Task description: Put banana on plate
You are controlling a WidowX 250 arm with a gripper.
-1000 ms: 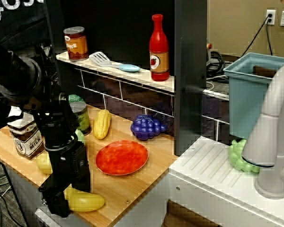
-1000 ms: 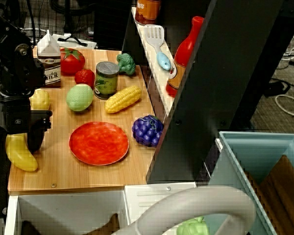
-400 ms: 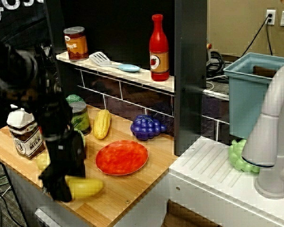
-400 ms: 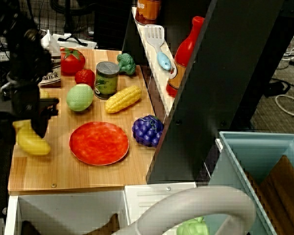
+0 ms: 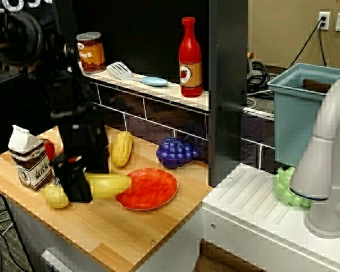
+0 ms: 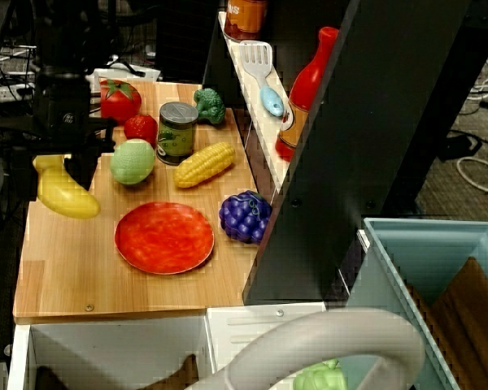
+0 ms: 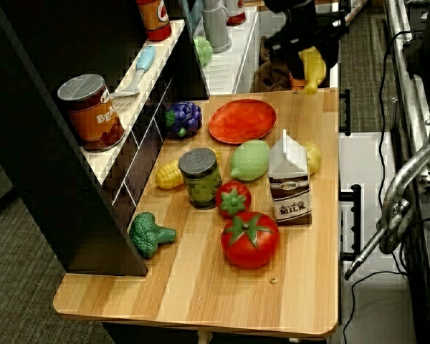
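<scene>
Banana (image 5: 106, 185) hangs lifted off the counter (image 6: 106, 276), just short of the plate (image 6: 164, 237), pinched at one end by the tool (image 5: 73, 182). It looks light, stiff and glossy-slick, so that end grip could let it swivel.

claw (image 5: 79, 184) hiding banana (image 5: 107, 185) end
</scene>
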